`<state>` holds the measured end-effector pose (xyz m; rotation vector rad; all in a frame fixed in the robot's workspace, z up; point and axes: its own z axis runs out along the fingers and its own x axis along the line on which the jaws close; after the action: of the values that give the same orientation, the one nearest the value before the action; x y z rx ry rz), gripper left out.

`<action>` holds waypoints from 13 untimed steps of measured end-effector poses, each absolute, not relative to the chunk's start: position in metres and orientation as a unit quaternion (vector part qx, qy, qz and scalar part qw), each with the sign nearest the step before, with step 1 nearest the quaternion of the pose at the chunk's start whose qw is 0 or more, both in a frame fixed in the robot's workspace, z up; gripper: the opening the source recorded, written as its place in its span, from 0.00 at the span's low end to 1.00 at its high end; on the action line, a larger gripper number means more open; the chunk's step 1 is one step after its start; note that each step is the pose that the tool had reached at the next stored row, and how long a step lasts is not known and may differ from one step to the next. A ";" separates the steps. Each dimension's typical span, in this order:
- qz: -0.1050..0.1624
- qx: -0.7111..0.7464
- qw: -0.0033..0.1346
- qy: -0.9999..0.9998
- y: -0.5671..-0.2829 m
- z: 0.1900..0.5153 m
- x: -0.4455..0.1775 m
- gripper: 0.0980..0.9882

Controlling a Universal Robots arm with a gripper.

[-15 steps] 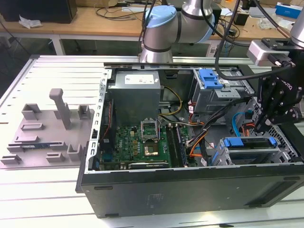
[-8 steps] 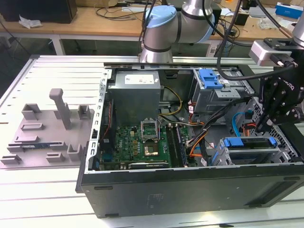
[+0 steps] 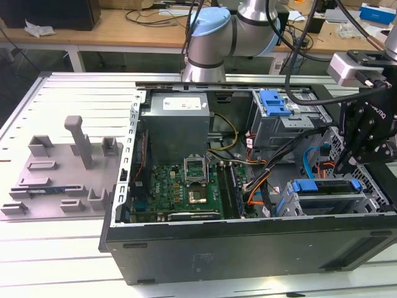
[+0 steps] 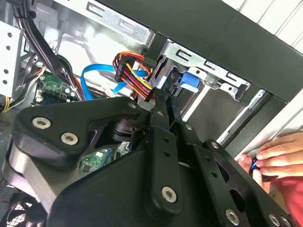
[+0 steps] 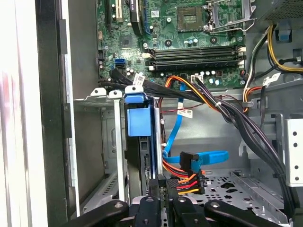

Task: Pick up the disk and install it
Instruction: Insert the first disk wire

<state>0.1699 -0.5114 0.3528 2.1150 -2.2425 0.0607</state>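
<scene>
The disk (image 3: 327, 194) lies in the drive cage at the front right corner of the open computer case, its blue bracket along its top edge. In the first wrist view the disk (image 5: 142, 151) stands on edge in the metal cage, with its blue end tab (image 5: 138, 120) showing. My gripper (image 3: 341, 164) hangs just above the case beside the cage. Its black fingers (image 4: 160, 111) are nearly closed, most likely with something between them, next to a plug with red, orange and yellow wires (image 5: 187, 178). The gripper (image 5: 164, 185) is close to the disk's edge; I cannot tell whether it touches.
A blue flat cable (image 5: 176, 137) and black cable bundles (image 5: 227, 111) cross the case near the gripper. The motherboard (image 3: 186, 186) and the power supply (image 3: 177, 121) fill the case's left half. A person's hand (image 4: 277, 156) rests at the case's outer edge. A grey fixture (image 3: 62, 167) stands on the exterior view's left.
</scene>
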 end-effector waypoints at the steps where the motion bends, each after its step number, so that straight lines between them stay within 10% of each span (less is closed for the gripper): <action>1: 0.020 0.685 0.029 -0.727 -0.512 0.353 0.170 0.07; 13: 0.027 0.683 0.037 -0.729 -0.512 0.351 0.170 0.07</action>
<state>0.1699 -0.5120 0.3510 2.0980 -2.2375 0.0838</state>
